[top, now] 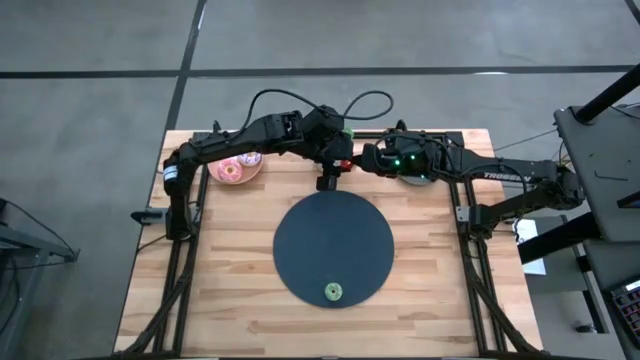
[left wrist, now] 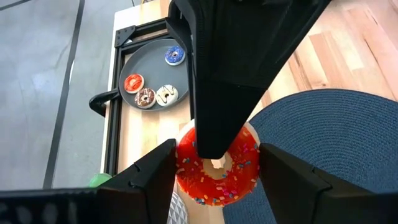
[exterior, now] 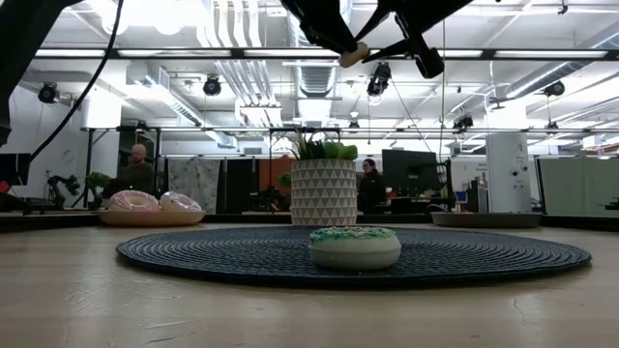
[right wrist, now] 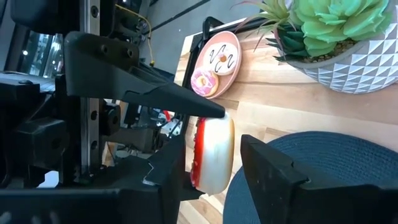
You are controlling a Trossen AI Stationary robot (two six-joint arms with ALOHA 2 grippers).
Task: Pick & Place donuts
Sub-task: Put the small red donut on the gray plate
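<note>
mid-handover above the surface's far edge, the left gripper (left wrist: pixel 214 171) fingers clamp the red donut (left wrist: pixel 217 165) while the right gripper (right wrist: pixel 211 155) fingers straddle it part-open, needing to close next.

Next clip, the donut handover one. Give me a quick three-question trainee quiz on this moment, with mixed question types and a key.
1. True or false: the green-topped donut lies on the dark round mat.
2. How many donuts sit on the grey plate?
3. The left gripper holds a donut that is: A red, B blue, C brown.
Key: 1 true; 2 four; 3 A.
</note>
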